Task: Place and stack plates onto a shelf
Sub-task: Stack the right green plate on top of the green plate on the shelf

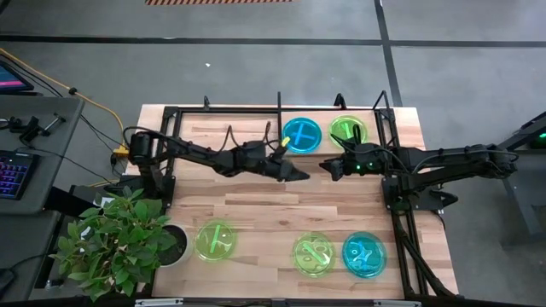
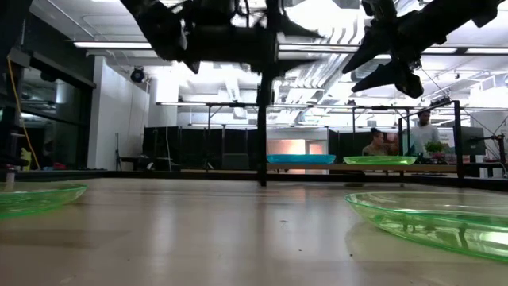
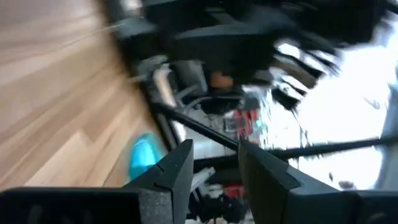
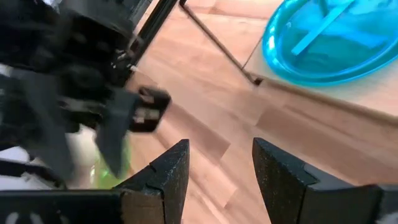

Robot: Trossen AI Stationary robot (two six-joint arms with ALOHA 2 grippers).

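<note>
Two plates, cyan point(image 1: 299, 134) and green point(image 1: 347, 130), sit on the shelf point(image 1: 388, 115). Both tools, left point(image 1: 300, 176) and right point(image 1: 328, 166), hang empty, fingers apart. Next: fetch a near-edge plate point(image 1: 214, 240).

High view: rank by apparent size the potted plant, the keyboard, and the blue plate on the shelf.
1. Potted plant: largest by far, its foliage spreads wide.
2. Blue plate on the shelf and keyboard: unsure. The keyboard is cut off by the picture's edge, and its visible part looks about the same size as the plate.
</note>
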